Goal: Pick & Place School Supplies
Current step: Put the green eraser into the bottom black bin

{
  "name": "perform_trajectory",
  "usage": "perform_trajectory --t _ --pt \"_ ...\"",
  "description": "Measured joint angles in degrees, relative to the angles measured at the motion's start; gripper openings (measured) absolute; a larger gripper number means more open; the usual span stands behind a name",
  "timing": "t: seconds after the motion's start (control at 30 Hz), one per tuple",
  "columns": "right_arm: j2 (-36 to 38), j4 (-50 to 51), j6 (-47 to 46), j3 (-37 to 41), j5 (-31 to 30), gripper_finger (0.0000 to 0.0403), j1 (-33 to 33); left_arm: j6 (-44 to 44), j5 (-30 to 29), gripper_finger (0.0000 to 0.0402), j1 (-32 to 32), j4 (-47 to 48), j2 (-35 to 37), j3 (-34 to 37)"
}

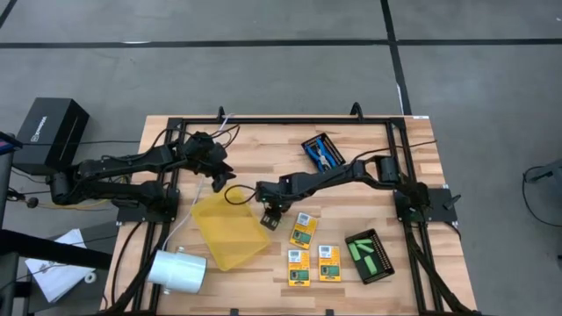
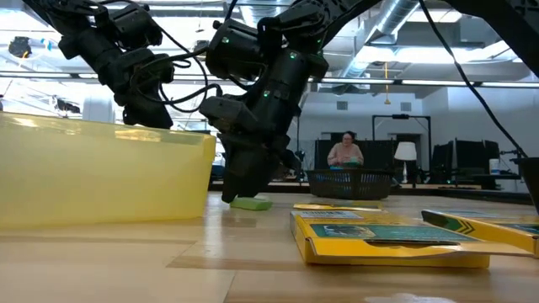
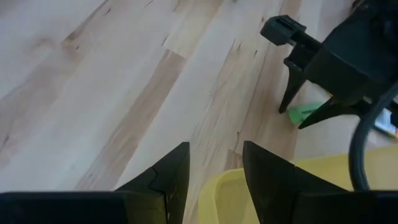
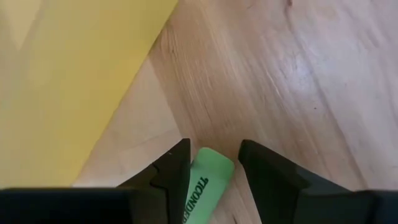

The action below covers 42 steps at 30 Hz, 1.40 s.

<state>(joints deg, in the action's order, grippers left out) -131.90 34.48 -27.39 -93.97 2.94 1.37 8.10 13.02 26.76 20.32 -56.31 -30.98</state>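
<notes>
The wooden bench (image 1: 263,149) stood on a grey floor, and the low view looked past it into a workshop where a person sat at a far desk. The yellow tray (image 1: 230,230) lay near its middle, probably as the drop spot. The left hand (image 1: 217,177) hung above the tray's far edge, fingers parted and empty, seemingly waiting. The right hand (image 4: 208,163) was down on the bench just beside the tray, fingers partly open around a green stick (image 4: 205,180) lying flat on the wood; whether they pinched it I could not tell. 3 crayon boxes (image 1: 304,230) lay nearby, more sticks in one black mesh tray (image 1: 370,256), blue-handled pliers (image 1: 323,151) in another
</notes>
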Motion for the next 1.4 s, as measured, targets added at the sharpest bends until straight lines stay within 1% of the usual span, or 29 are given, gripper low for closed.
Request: perform_trajectory --t 0.23,0.33,0.43,0.57,0.67,0.87,1.03,1.1,1.13,1.2,1.23,1.33,1.4 --pt "0.00 -0.31 -5.77 0.00 -0.20 0.0143 1.94 -1.53 0.04 0.0142 0.00 -0.11 0.02 0.50" --pt "-0.09 -0.35 -7.97 0.00 -1.69 0.0144 3.73 -1.36 0.08 0.0142 0.00 -0.17 0.02 2.67" --pt "-0.11 -0.31 -9.71 -0.01 -2.78 0.0144 4.66 0.30 0.65 0.0142 -0.09 -1.10 0.02 6.30" --pt "-0.11 1.12 -9.59 -0.13 -1.70 0.0144 4.85 1.36 0.97 0.0142 -0.13 -4.17 0.02 11.58" --pt "-0.09 2.89 -8.46 -0.22 -0.94 0.0144 5.01 1.36 0.87 0.0142 -0.13 -5.21 0.02 13.62" --pt "0.01 5.10 -6.96 -0.33 0.39 0.0144 4.98 1.38 0.79 0.0142 -0.11 -10.17 0.02 13.90" --pt "0.09 6.24 -5.67 -0.33 0.46 0.0142 4.98 3.14 0.79 0.0142 -0.11 -13.81 0.02 13.90" --pt "0.11 6.67 -5.62 -0.33 0.45 0.0128 4.74 3.31 0.79 0.0142 -0.11 -14.45 0.02 13.90" --pt "0.11 6.95 -5.62 -0.33 0.70 0.0110 4.46 3.30 0.79 0.0142 -0.11 -14.49 0.02 13.90" --pt "0.13 7.16 -5.07 -0.33 1.64 0.0050 4.00 3.31 0.79 0.0142 -0.11 -14.55 0.02 13.88" --pt "0.13 6.74 -4.36 -0.34 1.94 0.0028 3.74 3.30 0.79 0.0142 -0.11 -14.69 0.02 13.89" --pt "0.13 6.00 -4.19 -0.33 2.02 0.0008 3.03 3.30 0.79 0.0142 -0.11 -15.07 0.02 13.88" --pt "0.13 5.83 -3.86 -0.33 2.32 0.0003 2.68 3.31 0.79 0.0142 -0.11 -15.42 0.02 13.88"
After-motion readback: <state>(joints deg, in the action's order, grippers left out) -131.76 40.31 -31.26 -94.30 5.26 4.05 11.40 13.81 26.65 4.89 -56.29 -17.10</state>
